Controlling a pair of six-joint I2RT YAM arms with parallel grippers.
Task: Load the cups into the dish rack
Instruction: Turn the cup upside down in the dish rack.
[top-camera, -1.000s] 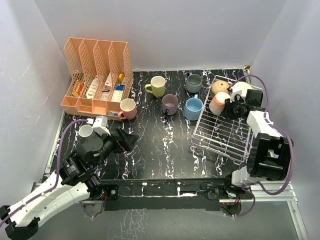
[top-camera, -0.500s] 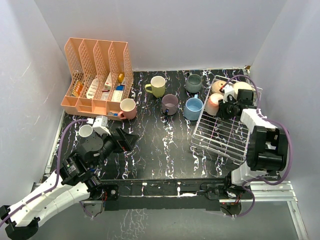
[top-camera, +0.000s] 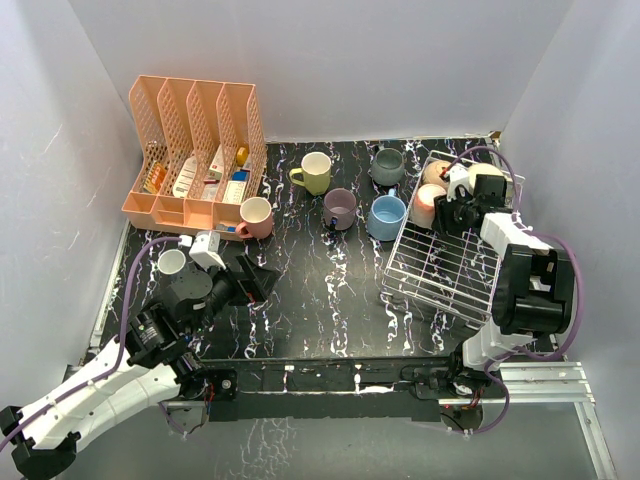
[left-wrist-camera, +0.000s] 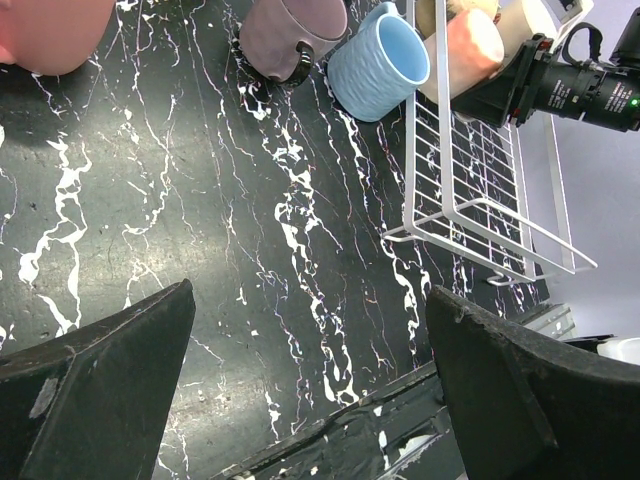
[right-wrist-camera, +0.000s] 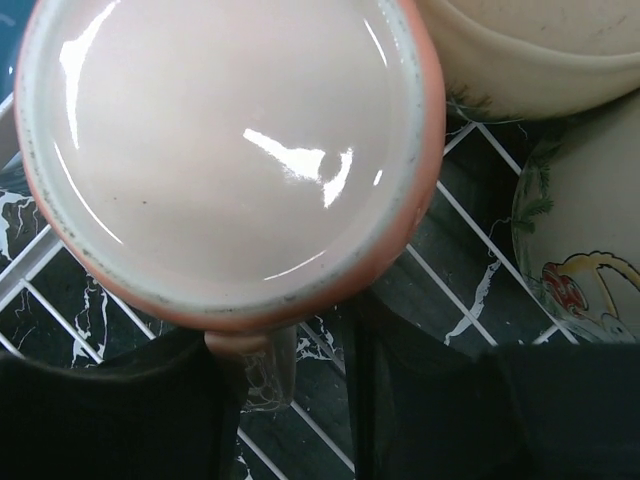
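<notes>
Jaws of the right gripper (right-wrist-camera: 285, 395) stand slightly parted around the pink mug's (right-wrist-camera: 220, 150) handle (right-wrist-camera: 250, 362), since it sits in the rack (top-camera: 440, 270); the left gripper (left-wrist-camera: 310, 350) gapes wide, idle.

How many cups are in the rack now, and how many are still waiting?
Three are in the dish rack: the tan cup, cream cup and salmon cup, whose handle sits between the right gripper's parted jaws. Six wait on the table: yellow-green, grey, mauve, light blue, pink and white cups. The left gripper hangs open, empty.
</notes>
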